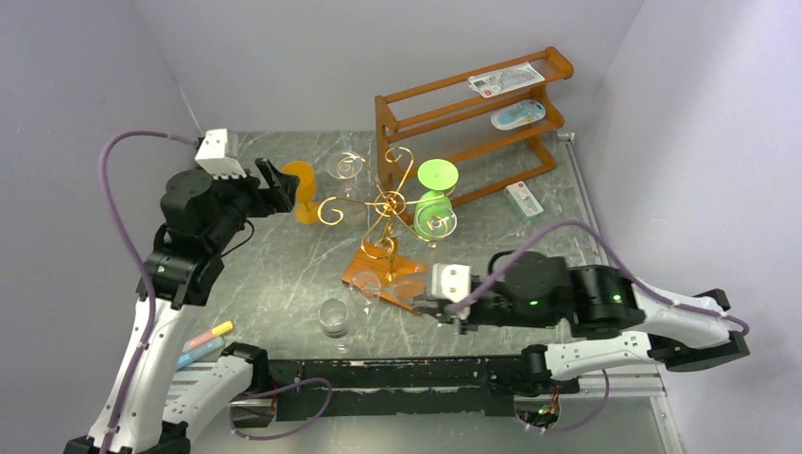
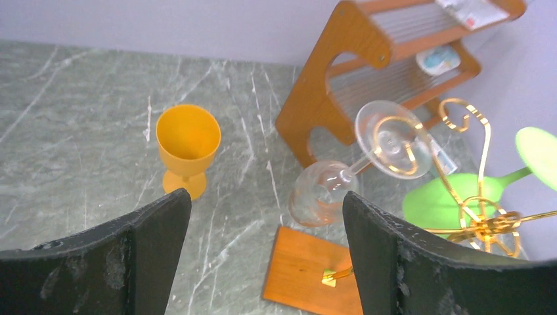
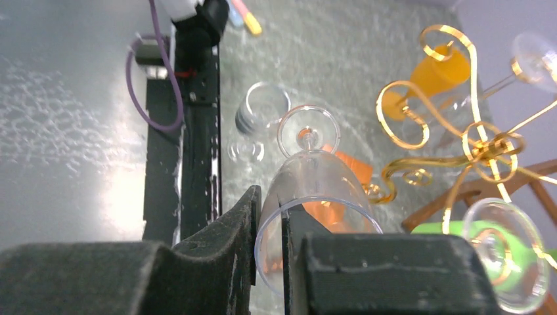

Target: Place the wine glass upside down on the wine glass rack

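Note:
My right gripper [image 1: 427, 295] is shut on the rim of a clear wine glass [image 1: 383, 286], one finger inside the bowl and one outside. In the right wrist view the glass [image 3: 315, 190] lies tilted, its foot pointing away from the gripper [image 3: 269, 223], over the orange-brown base [image 1: 411, 270] of the gold wire rack [image 1: 388, 203]. A clear glass [image 1: 345, 167] and a green glass [image 1: 435, 203] hang upside down on the rack's arms. My left gripper [image 1: 274, 186] is open and empty beside an orange goblet [image 1: 303, 192]; its wrist view shows the goblet [image 2: 187, 147] and the hung clear glass [image 2: 328, 190] beyond the gripper [image 2: 266, 223].
A brown two-tier wooden shelf [image 1: 473, 113] with small packets stands at the back right. A clear stemmed glass stands near the front, left of the rack base. Markers [image 1: 203, 340] lie at the front left. A white packet [image 1: 523, 200] lies by the shelf.

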{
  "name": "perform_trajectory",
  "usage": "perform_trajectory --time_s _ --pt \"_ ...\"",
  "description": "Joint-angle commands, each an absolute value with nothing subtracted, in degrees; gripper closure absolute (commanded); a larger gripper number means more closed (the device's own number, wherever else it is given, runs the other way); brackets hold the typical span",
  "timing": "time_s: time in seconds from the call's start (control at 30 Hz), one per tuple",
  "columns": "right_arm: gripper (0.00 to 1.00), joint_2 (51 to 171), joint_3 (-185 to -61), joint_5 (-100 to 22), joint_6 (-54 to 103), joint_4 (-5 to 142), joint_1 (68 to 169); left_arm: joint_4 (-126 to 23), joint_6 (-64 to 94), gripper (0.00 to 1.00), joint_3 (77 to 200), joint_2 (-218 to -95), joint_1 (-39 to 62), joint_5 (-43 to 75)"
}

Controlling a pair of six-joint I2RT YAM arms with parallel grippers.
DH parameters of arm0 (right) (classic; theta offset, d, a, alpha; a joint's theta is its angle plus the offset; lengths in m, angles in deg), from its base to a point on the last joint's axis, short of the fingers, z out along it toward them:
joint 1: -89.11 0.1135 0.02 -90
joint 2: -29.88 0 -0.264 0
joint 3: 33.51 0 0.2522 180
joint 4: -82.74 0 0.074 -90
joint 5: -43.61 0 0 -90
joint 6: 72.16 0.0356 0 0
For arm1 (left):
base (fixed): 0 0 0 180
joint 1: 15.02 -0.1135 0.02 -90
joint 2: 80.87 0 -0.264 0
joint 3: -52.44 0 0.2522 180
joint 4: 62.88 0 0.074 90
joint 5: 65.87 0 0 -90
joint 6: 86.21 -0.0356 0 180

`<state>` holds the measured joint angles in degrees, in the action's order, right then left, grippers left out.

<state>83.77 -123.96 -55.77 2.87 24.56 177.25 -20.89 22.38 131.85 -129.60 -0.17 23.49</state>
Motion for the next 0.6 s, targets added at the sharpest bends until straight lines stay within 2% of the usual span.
perform_trajectory --time_s 0.0,0.27,0.57 --pt "1.0 80.95 -126.87 -51.23 -0.18 26.33 177.49 -18.71 24.05 0.11 136.27 -127.74 -0.08 25.95" --pt "1.0 78.62 -124.15 -46.73 -2.7 40.66 177.44 -18.93 28.76 0.09 141.31 -124.01 -0.08 27.84" --pt "1.0 82.89 -119.29 -51.4 -5.06 65.32 177.44 -22.62 37.75 0.08 144.07 -118.0 -0.09 31.1"
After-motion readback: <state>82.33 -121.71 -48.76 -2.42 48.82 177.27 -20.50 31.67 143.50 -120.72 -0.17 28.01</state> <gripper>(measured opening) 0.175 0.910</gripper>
